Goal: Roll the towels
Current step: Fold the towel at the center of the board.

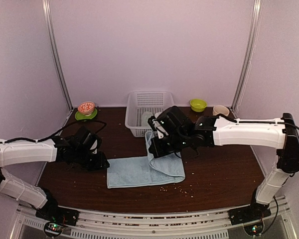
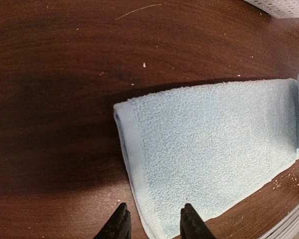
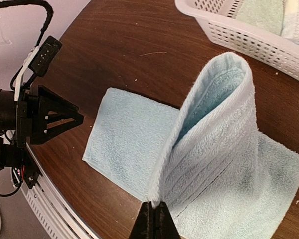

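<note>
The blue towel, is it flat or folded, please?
Partly folded: the right end effector pinches one end of the blue towel up, looped over.

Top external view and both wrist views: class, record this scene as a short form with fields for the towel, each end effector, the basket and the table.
towel: light blue towel, lying on the table, its right end raised and curled over
right end effector: shut on the raised edge of the towel
left end effector: open, above the towel's left end, gripping nothing
basket: white lattice, behind the towel, pale cloth inside
table: dark wood, crumbs near the front edge
</note>
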